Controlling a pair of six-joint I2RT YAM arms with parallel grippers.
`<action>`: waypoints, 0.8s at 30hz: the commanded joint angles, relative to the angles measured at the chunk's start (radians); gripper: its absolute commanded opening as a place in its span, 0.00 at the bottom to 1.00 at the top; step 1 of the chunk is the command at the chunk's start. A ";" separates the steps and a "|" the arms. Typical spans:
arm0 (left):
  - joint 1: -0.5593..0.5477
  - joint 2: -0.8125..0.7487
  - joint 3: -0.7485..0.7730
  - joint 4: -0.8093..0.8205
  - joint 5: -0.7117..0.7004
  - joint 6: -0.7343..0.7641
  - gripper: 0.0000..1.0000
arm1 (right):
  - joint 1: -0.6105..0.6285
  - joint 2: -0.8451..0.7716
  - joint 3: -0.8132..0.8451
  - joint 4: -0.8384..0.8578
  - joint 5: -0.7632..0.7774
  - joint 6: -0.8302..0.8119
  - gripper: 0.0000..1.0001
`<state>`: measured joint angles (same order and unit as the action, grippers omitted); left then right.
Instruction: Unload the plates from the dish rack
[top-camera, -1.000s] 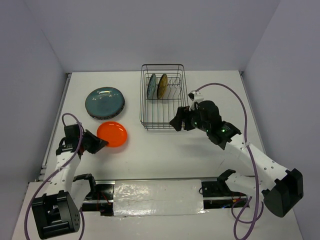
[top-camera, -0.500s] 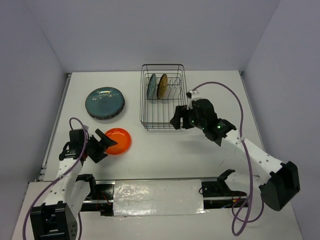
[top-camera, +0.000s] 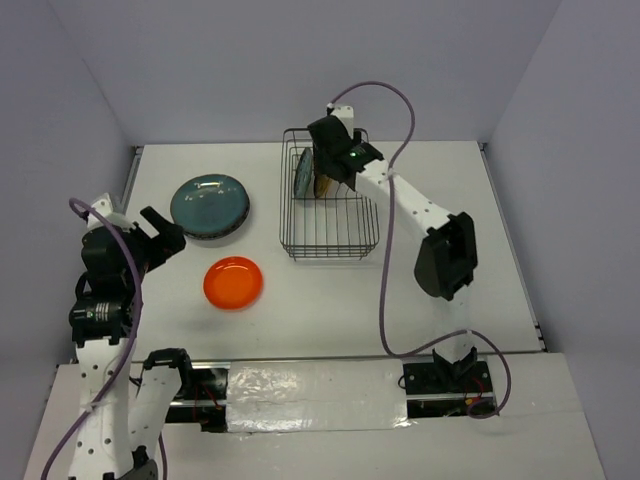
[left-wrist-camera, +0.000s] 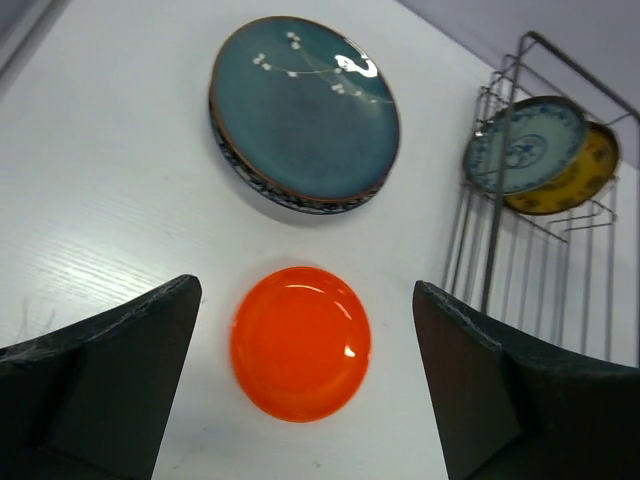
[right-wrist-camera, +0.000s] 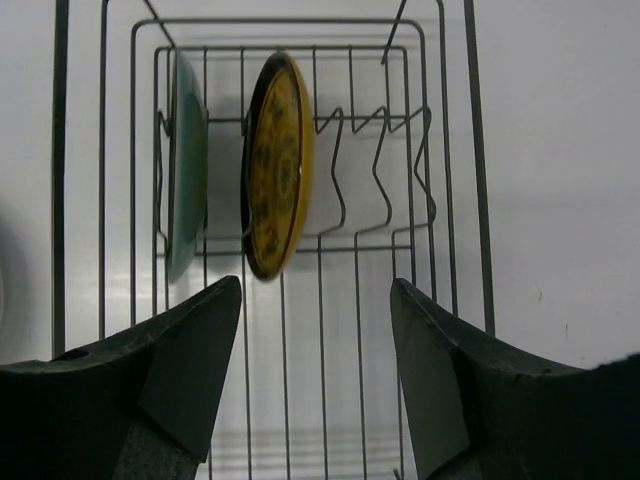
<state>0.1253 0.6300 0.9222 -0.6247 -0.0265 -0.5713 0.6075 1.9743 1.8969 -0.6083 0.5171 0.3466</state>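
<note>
In the view from above, the rectangular dark wire dish rack (top-camera: 330, 238) stands at the far middle of the white table (top-camera: 500, 280). Two plates stand on edge between its prongs, which hold them upright: a round white-and-blue floral plate (top-camera: 303, 172) and, just beside it, a round yellow plate (top-camera: 322, 187) that the arm partly hides. Left of the rack and well apart from it, a round glazed dark teal plate (top-camera: 210, 205) lies flat, and nearer to the arms a small plain orange plate (top-camera: 233, 283) lies flat too; I judge that these are already unloaded and put there out of the way. The right gripper (top-camera: 322, 165) hangs over the two plates in the rack, and the left gripper (top-camera: 163, 232) is beside the teal plate. In the left wrist view, the left gripper (left-wrist-camera: 305, 290) is spread fully wide and grasps nothing. The orange plate (left-wrist-camera: 300, 342) lies free below it, and under the dark teal plate (left-wrist-camera: 305, 105) the patterned rim of another plate shows, so this is a stack. In the right wrist view, the right gripper (right-wrist-camera: 315, 290) has its fingers well apart and empty, touching neither plate. They are lined up over the yellow plate (right-wrist-camera: 278, 165), probably to take it by its rim, while the floral plate (right-wrist-camera: 185, 170) stands in the next slot.
</note>
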 joint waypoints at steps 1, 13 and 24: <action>-0.007 0.045 -0.029 0.011 -0.135 0.100 1.00 | 0.014 0.137 0.220 -0.136 0.165 -0.023 0.68; -0.032 -0.009 -0.060 0.045 -0.047 0.113 1.00 | 0.008 0.386 0.381 -0.048 0.274 -0.096 0.48; -0.042 0.002 -0.062 0.052 -0.020 0.119 1.00 | 0.021 0.390 0.349 -0.001 0.362 -0.115 0.24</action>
<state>0.0872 0.6392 0.8505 -0.6170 -0.0631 -0.4725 0.6159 2.3871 2.2456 -0.6464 0.7940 0.2325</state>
